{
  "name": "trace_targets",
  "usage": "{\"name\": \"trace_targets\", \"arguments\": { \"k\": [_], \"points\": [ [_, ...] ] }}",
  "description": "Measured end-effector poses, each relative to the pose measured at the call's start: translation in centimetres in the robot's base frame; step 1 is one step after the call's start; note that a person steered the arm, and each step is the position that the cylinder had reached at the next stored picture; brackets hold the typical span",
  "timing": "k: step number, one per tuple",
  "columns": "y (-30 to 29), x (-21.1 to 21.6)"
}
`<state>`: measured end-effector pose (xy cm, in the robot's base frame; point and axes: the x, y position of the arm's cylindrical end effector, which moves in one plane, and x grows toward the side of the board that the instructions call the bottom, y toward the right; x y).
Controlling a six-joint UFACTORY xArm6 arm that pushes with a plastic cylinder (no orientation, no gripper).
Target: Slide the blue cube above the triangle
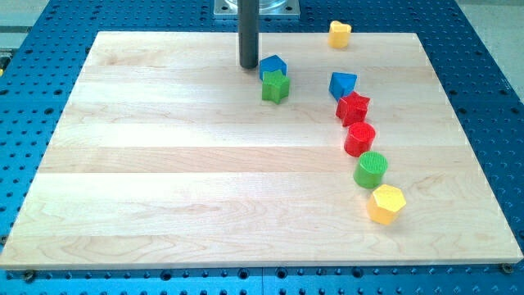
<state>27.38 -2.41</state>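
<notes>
The blue cube (273, 65) sits near the view's top centre of the wooden board (164, 164), touching the green star (276, 87) just below it. The blue triangle (342, 83) lies to the cube's right and slightly lower, with a gap between them. My tip (248, 65) is the end of the dark rod, resting on the board just left of the blue cube, close to it or touching it.
A red star (354, 107), red cylinder (359, 138), green cylinder (371, 170) and yellow hexagon (386, 203) run in a chain below the triangle. A yellow block (339, 34) sits at the board's top edge. A blue perforated table (491, 82) surrounds the board.
</notes>
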Motion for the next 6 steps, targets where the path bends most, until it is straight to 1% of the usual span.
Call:
{"name": "trace_targets", "arguments": {
  "k": [1, 2, 3, 4, 5, 6],
  "points": [
    [1.5, 0.6],
    [-1.7, 1.2],
    [0.1, 2.0],
    [6.7, 2.1],
    [11.1, 2.1],
    [9.3, 3.3]
  ]
}}
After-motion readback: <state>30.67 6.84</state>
